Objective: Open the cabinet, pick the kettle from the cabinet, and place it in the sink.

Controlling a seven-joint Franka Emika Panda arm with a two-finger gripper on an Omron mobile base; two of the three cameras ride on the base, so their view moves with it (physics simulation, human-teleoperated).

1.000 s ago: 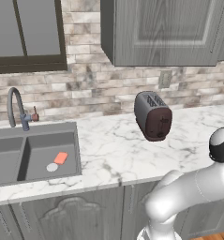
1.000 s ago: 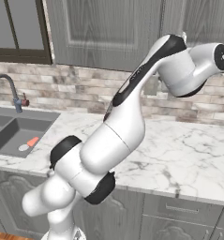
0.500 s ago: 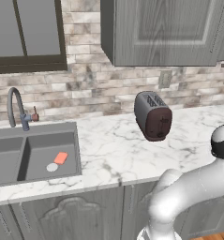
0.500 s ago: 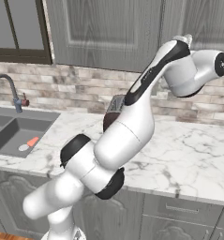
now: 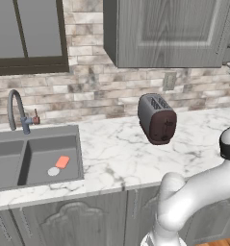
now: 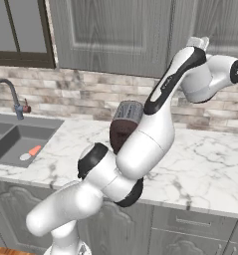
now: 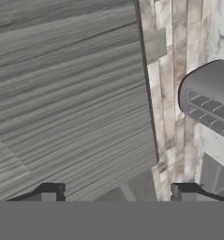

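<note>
The cabinet (image 5: 169, 31) is shut, its grey wood-grain doors closed above the desk (image 5: 116, 153), so the kettle, which by the task sits inside it, is hidden behind them. The arm is raised high toward the cabinet's right side, and in the hand view the door face lies close in front, rolled on its side, with the brick backsplash (image 7: 172, 93) and the toaster (image 7: 209, 101) beside it. The hand (image 7: 117, 191) has its two dark fingertips (image 7: 48, 191) standing well apart with nothing between them; whether they are closing I cannot tell. The slim bar handle is not clearly between the tips, so the chief risk, as I judge it, is that the hand closes on bare door panel or slips off the handle edge, leaving the door shut. A pull along the wrong arc could also jam the hinge or drag the tips free. The toaster (image 5: 157, 117) stands on the desk just under the cabinet, where a swinging elbow might knock it. The sink (image 5: 34, 158) lies well apart to the left, with a small orange thing (image 5: 62, 162) in one basin.
</note>
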